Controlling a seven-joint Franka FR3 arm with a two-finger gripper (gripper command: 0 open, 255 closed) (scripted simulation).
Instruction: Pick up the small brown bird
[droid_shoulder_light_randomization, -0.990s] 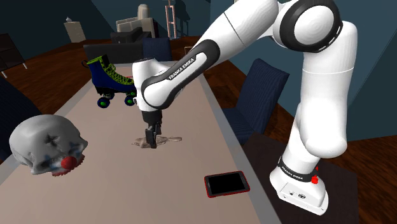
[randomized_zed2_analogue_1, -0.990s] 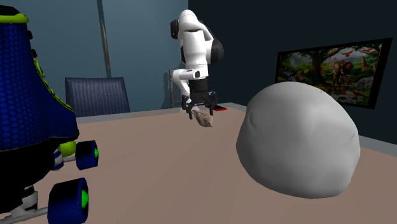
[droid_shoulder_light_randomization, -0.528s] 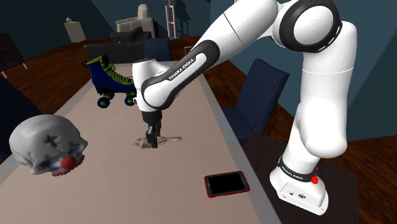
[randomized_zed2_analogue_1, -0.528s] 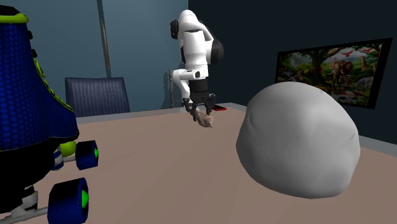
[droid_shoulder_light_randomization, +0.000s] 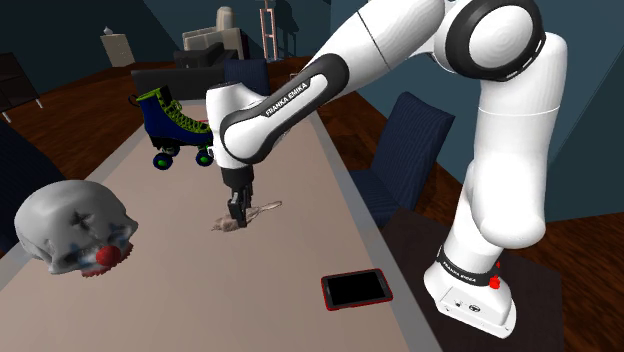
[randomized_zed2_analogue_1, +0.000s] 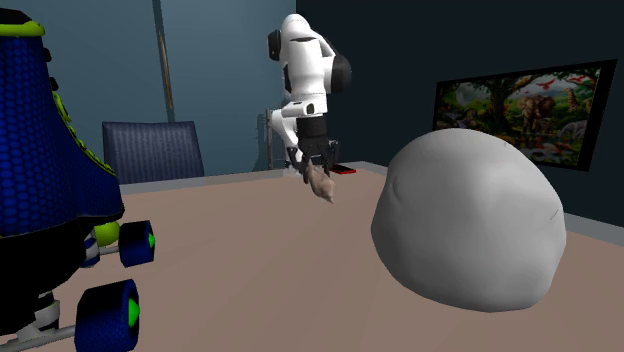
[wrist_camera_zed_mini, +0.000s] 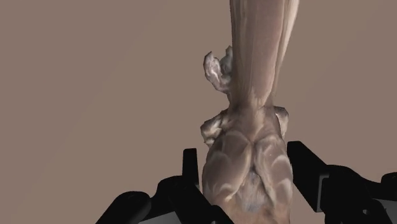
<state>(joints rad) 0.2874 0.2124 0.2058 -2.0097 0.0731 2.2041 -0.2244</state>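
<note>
A small pale brown bird (droid_shoulder_light_randomization: 262, 209) hangs tilted just above the long tan table (droid_shoulder_light_randomization: 285, 300), near the middle of it. My black gripper (droid_shoulder_light_randomization: 237, 220) points straight down and is shut on it. From the second exterior view the bird (randomized_zed2_analogue_1: 323, 185) dangles under the gripper (randomized_zed2_analogue_1: 314, 168), off the tabletop. In the wrist view both fingers (wrist_camera_zed_mini: 190, 167) clasp the bird's body (wrist_camera_zed_mini: 249, 137), and its long tail stretches away from the gripper (wrist_camera_zed_mini: 245, 168) over bare table.
A grey skull with a red clown nose (droid_shoulder_light_randomization: 75, 228) lies near the shoulder view's left edge. A blue and green roller skate (droid_shoulder_light_randomization: 180, 125) stands at the far end. A red-cased tablet (droid_shoulder_light_randomization: 355, 289) lies near the stand. Dark blue chairs (droid_shoulder_light_randomization: 415, 140) line the table's right side.
The fingers closed on the bird, which lay flat on the table. The hand then rose a little, and the bird now hangs tilted in its grip.
</note>
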